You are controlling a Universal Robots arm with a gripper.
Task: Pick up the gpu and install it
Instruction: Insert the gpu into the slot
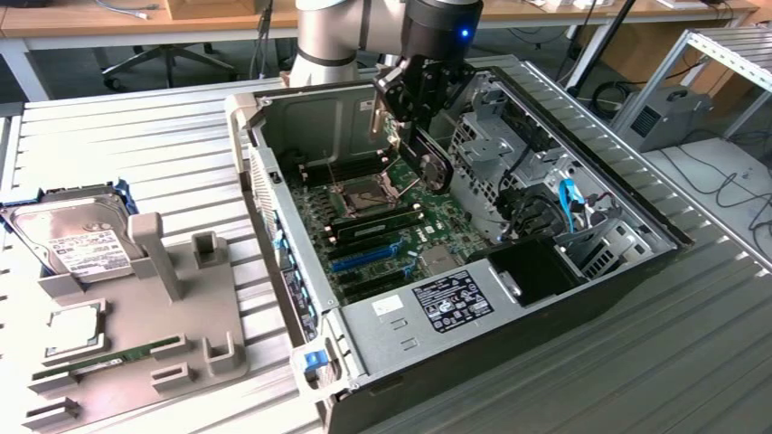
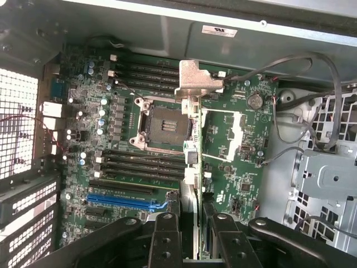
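Between the jaws of the end effector (image 2: 193, 224), gripped edge-on, the gpu (image 2: 192, 156) hangs above the motherboard (image 2: 111, 139) inside the open computer case (image 1: 399, 325): pickup is done, seating is not

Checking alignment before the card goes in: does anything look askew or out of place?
The gpu, clamped in the gripper above the motherboard, looks turned crosswise: its long edge runs across the blue slot rather than along it. Nothing else looks damaged or loose.
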